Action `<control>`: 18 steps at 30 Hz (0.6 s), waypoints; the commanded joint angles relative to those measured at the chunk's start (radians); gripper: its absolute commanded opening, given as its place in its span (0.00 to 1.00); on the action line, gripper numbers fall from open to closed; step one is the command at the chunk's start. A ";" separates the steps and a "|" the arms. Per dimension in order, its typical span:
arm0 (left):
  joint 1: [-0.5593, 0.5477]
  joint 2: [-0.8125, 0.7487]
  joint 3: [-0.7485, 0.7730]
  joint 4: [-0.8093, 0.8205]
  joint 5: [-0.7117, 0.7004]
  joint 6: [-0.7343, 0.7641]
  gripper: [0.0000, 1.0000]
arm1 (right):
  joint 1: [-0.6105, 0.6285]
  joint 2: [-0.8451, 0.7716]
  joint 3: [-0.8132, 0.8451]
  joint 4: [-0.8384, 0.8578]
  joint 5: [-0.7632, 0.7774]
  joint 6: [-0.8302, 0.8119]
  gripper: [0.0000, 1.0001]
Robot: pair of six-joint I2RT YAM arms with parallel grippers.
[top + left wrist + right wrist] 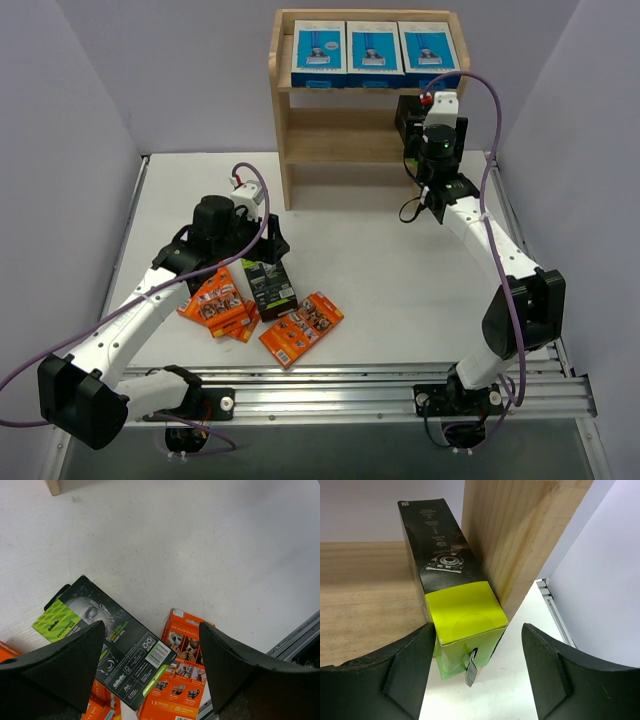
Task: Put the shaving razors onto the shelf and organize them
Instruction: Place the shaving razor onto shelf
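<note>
Fingers (65, 665) of my left hand (151, 630) are spread wide and hold nothing. They hang above a black-and-lime box (85, 610) lying flat on the table (200, 540), with orange packs (182, 685) touching it. My right hand (479, 630) is also wide and empty, and the lime end of a second black-and-lime box (445, 555) sits between its fingers. That box lies on the middle tier of the shelf (330, 135), tight against the right side panel. Three blue-and-white boxes (375, 48) line the top tier.
</note>
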 commanded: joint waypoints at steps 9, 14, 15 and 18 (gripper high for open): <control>0.008 -0.005 0.044 0.004 0.021 0.003 0.85 | -0.010 -0.104 0.005 0.042 0.014 0.011 0.66; 0.010 -0.004 0.041 0.009 0.022 0.002 0.85 | -0.008 -0.124 -0.010 0.044 -0.012 0.017 0.66; 0.011 -0.004 0.041 0.010 0.022 0.002 0.85 | -0.010 -0.133 -0.015 0.047 -0.018 0.023 0.66; 0.014 -0.001 0.041 0.013 0.024 0.000 0.85 | -0.008 -0.159 -0.039 0.054 -0.034 0.037 0.66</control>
